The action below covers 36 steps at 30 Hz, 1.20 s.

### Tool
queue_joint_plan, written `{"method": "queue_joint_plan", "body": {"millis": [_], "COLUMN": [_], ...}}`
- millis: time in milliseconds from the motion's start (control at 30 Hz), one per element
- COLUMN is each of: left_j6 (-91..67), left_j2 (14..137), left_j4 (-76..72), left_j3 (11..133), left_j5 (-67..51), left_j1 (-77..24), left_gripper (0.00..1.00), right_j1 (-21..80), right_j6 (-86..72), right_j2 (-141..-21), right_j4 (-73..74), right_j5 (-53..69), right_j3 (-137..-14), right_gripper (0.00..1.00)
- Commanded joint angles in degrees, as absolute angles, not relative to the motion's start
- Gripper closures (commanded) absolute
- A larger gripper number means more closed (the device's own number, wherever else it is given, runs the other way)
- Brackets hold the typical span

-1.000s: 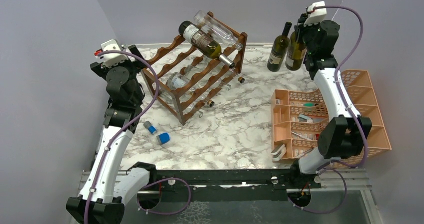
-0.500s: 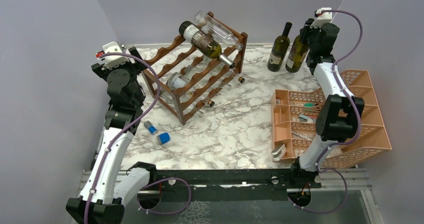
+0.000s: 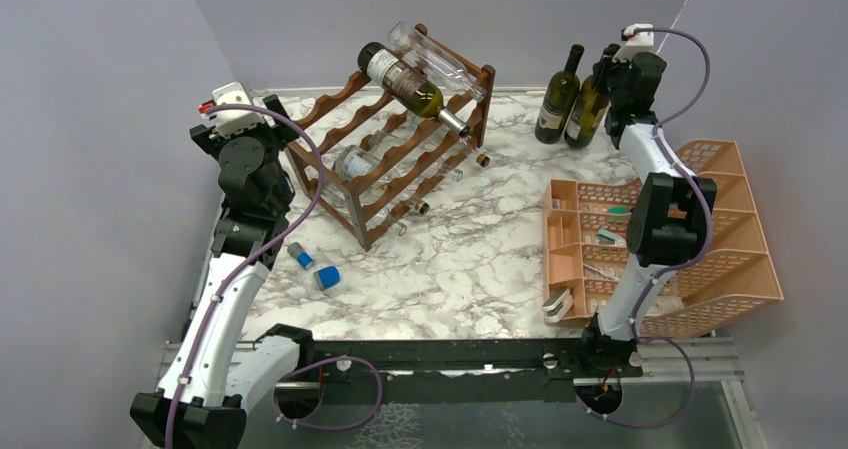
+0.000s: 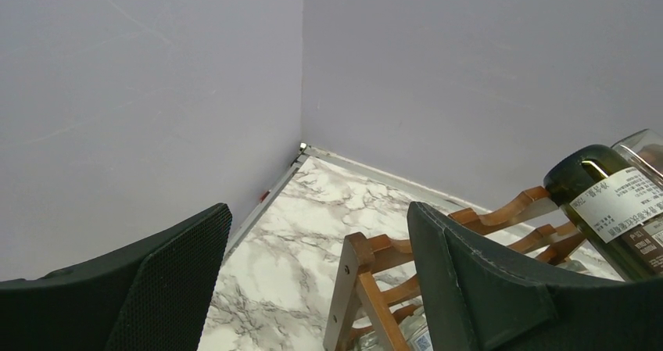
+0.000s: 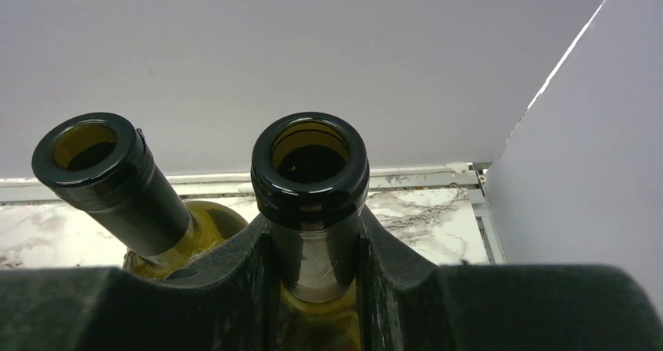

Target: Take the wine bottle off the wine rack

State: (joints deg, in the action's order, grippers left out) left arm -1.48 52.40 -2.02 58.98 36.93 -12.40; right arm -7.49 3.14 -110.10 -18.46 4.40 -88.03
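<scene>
Two claws inspected. We find the left claw (image 4: pixel 317 218) spread wide and empty, near a corner post of the wine rack (image 3: pixel 362 219). On the rack's top rails lie a dark labelled bottle (image 3: pixel 405 81) and a clear bottle (image 3: pixel 440 61). Further right, well apart from the rack, the wine bottle (image 3: pixel 583 117) stands upright at the far edge of the desk (image 3: pixel 470 259), just beside a second dark bottle (image 3: pixel 556 99). The right claw (image 5: pixel 313 245) is clamped on its neck.

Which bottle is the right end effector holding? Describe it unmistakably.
Past the orange tray, at the far right corner of the table, two dark bottles are upright. It is the right-hand bottle: unlike its neighbour, its neck is clamped in the right end effector.
</scene>
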Motion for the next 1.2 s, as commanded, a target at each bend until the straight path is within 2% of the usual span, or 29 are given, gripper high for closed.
{"method": "queue_joint_plan", "body": {"millis": [0, 233, 367, 533, 700, 800, 967, 1167], "left_j6": [-1.77, -1.8, -1.9, -1.97, -2.05, -2.25, -2.37, -2.72], "left_j2": [51.98, 51.92, 51.94, 51.81, 51.59, 51.51, 51.3, 50.9], "left_j4": [-2.45, -2.34, -2.27, -2.2, -2.11, -2.11, -2.09, -2.09], "left_j3": [59.42, 59.43, 59.45, 59.45, 59.51, 59.5, 59.46, 59.21], "left_j5": [37.44, 37.13, 37.01, 36.83, 36.71, 36.3, 36.23, 35.73], "left_j1": [-13.0, -13.08, -13.08, -13.1, -13.35, -13.4, -13.53, -13.79], "left_gripper": [0.12, 0.12, 0.12, 0.12, 0.13, 0.13, 0.13, 0.13], "right_j1": [-7.56, -7.62, -7.65, -7.65, -7.65, -7.65, -7.64, -7.65], "right_j6": [2.4, 3.35, 2.28, 1.8, 2.24, 1.97, 1.83, 1.01], "right_j2": [-110.32, -111.09, -111.59, -112.2, -111.46, -110.89, -109.49, -105.52], "right_j4": [-27.83, -29.25, -29.83, -29.84, -29.97, -29.11, -26.16, -21.98], "right_j5": [4.41, 2.73, 3.44, 3.76, 4.22, 3.72, 3.49, 1.6], "right_j3": [-89.6, -87.35, -86.59, -85.8, -84.36, -84.33, -85.25, -84.53], "right_gripper": [0.99, 0.95, 0.86, 0.85, 0.69, 0.5, 0.3, 0.11]}}
